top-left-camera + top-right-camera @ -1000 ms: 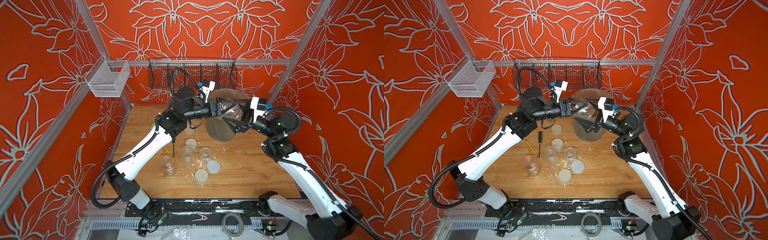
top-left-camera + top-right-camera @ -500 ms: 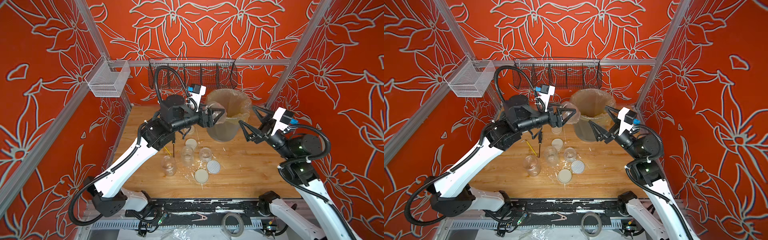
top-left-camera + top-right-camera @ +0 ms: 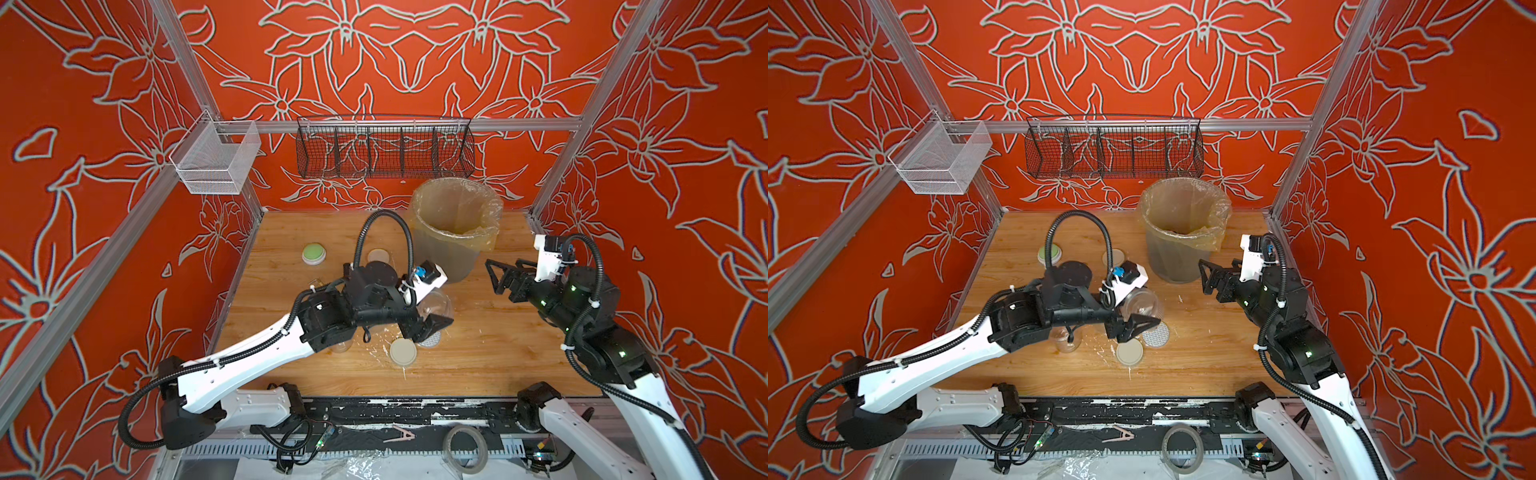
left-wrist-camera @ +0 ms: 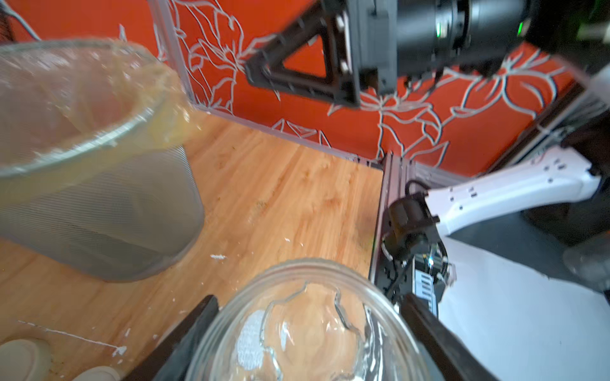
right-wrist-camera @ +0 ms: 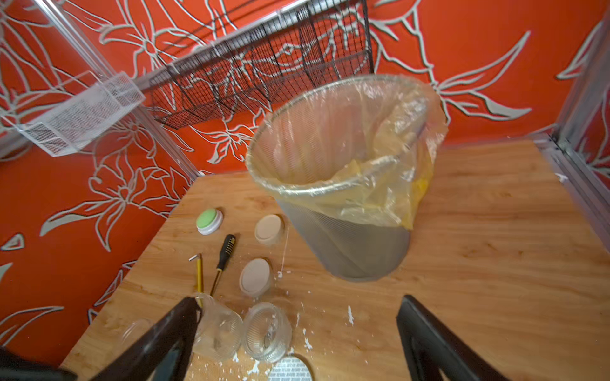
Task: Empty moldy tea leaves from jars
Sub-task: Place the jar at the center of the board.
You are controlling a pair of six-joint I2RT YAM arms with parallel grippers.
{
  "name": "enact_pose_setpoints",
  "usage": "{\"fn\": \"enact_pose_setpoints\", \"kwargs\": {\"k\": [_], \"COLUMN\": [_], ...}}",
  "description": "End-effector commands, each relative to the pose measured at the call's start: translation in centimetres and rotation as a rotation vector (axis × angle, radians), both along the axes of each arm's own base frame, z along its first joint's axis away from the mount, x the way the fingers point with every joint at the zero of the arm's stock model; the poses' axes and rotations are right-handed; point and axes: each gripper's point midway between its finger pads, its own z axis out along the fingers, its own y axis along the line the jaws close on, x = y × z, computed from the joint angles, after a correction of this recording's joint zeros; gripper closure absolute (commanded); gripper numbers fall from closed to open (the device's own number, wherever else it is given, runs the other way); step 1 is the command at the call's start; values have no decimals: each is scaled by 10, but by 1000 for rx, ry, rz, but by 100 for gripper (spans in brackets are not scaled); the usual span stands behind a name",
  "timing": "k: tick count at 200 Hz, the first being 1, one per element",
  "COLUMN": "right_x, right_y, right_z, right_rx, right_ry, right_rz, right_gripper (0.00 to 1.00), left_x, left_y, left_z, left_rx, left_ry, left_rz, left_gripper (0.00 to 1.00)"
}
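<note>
Left gripper: clamps a jar (seemingly empty), in front of the bin.
Right gripper: spread, empty, beside the bin.
Nearer arm: left.

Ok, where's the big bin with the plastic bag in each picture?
In a top view: the bin stands at the back of the wooden table, under the black wire basket.
In a top view: the bin again, near mid-picture.
Left wrist view: the bin, large, close, blurred.
Right wrist view: the bin, mid-picture.
Shared landmark: the wooden table under it.
</note>
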Motion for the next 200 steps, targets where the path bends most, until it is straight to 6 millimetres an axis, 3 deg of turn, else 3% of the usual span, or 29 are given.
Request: {"fn": "enact_pose_setpoints", "kwargs": {"k": [1,36,61,73,137,200], "right_x": [-4,-2,-1,-1,0,1], "right_y": [-9,-8,-7,-7,-5,-4], "right_z": [-1,-7,-12,-13,-17,-18], "right_rx": [-5,-11,-2,-1,-2,4], "right_ry": [35,35,43,41,45,42], "right_rz": [-49,-47,-44,-44,-36,-33], "right_gripper": [4,4,4,4,4,4], "left_x": [-7,-25,-19,-27,-11,3], "left_y": [-20,-42,-51,-56,-48,-36], "left_z": [-21,-70,-104,-122,-199,-245], "left_rx": [16,43,73,113,311,436], "left_ry": [-86,-65,-30,-36,-16,-37], "left_rz": [-42,-84,-29,-22,84,169], "left_gripper": [100,100,100,100,100,100]}}
